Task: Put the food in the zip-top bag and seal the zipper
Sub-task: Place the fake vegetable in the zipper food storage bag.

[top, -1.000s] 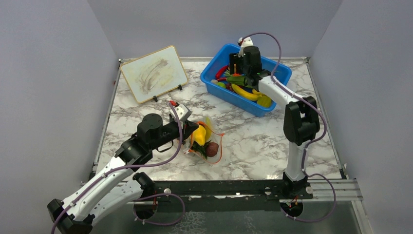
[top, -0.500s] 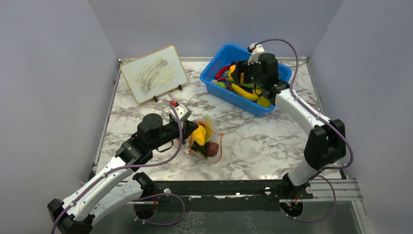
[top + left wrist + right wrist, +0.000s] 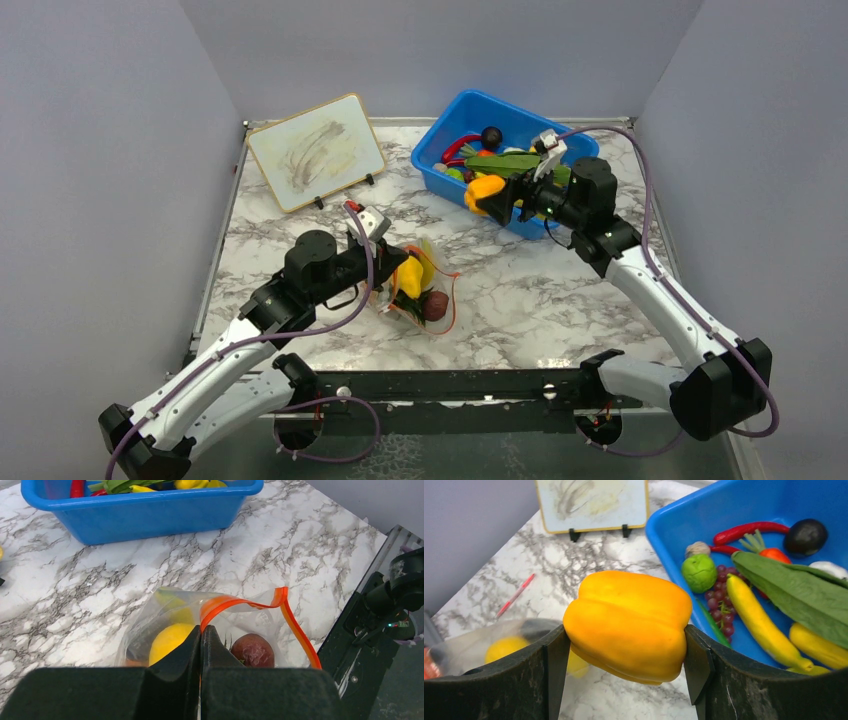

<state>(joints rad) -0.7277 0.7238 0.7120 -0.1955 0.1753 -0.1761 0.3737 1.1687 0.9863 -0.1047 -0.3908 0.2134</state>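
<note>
The clear zip-top bag lies mid-table with a yellow fruit and a dark red-brown round fruit inside. Its red-orange zipper strip curls open. My left gripper is shut on the bag's mouth edge at the strip; it also shows in the top view. My right gripper is shut on an orange-yellow toy bell pepper, held in the air at the blue bin's near-left edge. The bag shows at the lower left of the right wrist view.
The blue bin at the back right holds bananas, a green leaf, grapes, a red chilli, a lime and a dark avocado. A small whiteboard stands at the back left. A red pen lies near the bag.
My right arm has lifted out of the blue bin with the bell pepper and swung toward the near side. The left gripper and the bag have barely moved.
</note>
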